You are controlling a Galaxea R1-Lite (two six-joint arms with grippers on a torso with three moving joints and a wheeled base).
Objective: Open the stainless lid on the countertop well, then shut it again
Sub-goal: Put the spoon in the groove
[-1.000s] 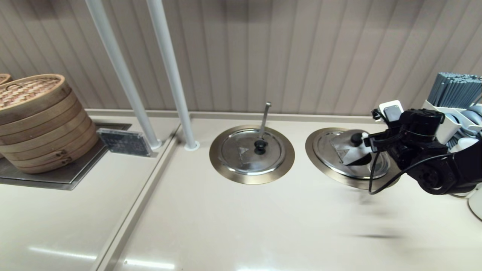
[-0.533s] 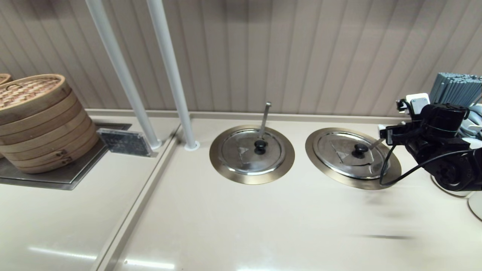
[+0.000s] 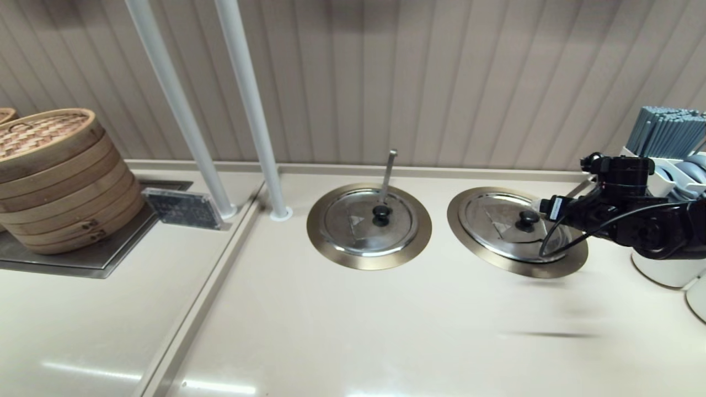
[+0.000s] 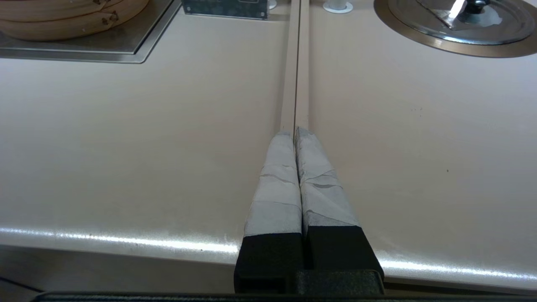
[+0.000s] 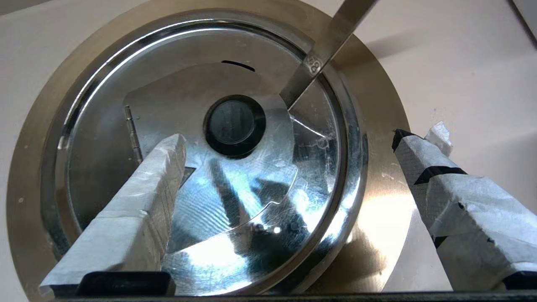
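The stainless lid (image 3: 499, 220) lies flat and shut over the countertop well, whose bronze collar (image 3: 551, 267) rings it; the dark inside is hidden. Its black knob (image 3: 528, 219) sits at the centre. In the right wrist view the lid (image 5: 235, 197), knob (image 5: 234, 124), collar (image 5: 377, 209) and slanting ladle handle (image 5: 331, 42) fill the picture. My right gripper (image 3: 551, 212) hovers over the lid's right side, open (image 5: 289, 140), with one finger (image 5: 138, 201) above the lid, the other beyond the collar, and nothing held. My left gripper (image 4: 295, 133) is shut and parked over the counter's front edge.
The twin lid (image 3: 368, 220) with an upright ladle handle sits left of the task lid. Two white poles (image 3: 251, 110), a small placard (image 3: 182, 208) and a bamboo steamer stack (image 3: 55, 176) stand at the left. A chopstick holder (image 3: 667, 129) and white pots (image 3: 662, 270) crowd the right edge.
One second ago the lid was tilted up with my right gripper at its knob. It then dropped flat, the gripper drew back right, and it has now come lower over the lid.
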